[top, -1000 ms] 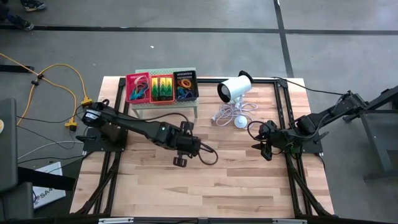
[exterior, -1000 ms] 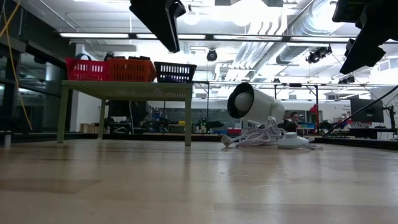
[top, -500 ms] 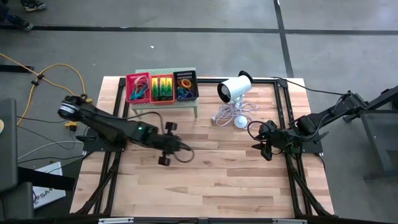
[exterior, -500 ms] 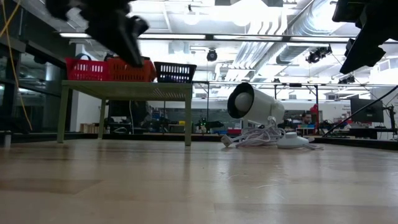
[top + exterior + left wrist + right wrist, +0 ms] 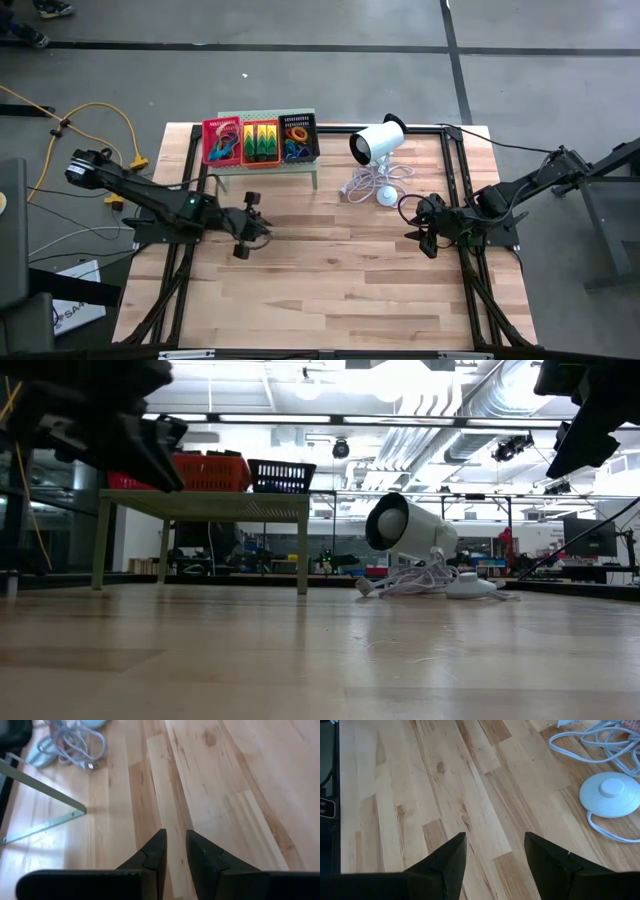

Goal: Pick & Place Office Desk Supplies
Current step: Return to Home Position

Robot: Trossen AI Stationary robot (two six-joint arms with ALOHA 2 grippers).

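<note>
Three mesh baskets stand in a row on the pale-green stand (image 5: 266,165) at the table's far side. The pink-red basket (image 5: 221,141) holds loops, the red basket (image 5: 261,141) holds green packs, and the black basket (image 5: 298,138) holds coloured bands. My left gripper (image 5: 262,228) hovers in front of the stand toward the table's left. It is empty, with its fingers (image 5: 156,851) a narrow gap apart. My right gripper (image 5: 412,228) waits at the table's right. It is open and empty, and its fingers (image 5: 451,855) are above bare wood.
A white cylinder device (image 5: 378,142) lies at the far middle, with its coiled cable (image 5: 362,181) and round white puck (image 5: 386,196) just ahead of my right gripper. The puck also shows in the right wrist view (image 5: 612,795). Bare wood spans the table's middle and near side (image 5: 330,290).
My left gripper has drawn back from the table's middle toward the left edge, its arm folding in. In the low view it has moved left and sunk a little. The baskets and my right arm have stayed put.
</note>
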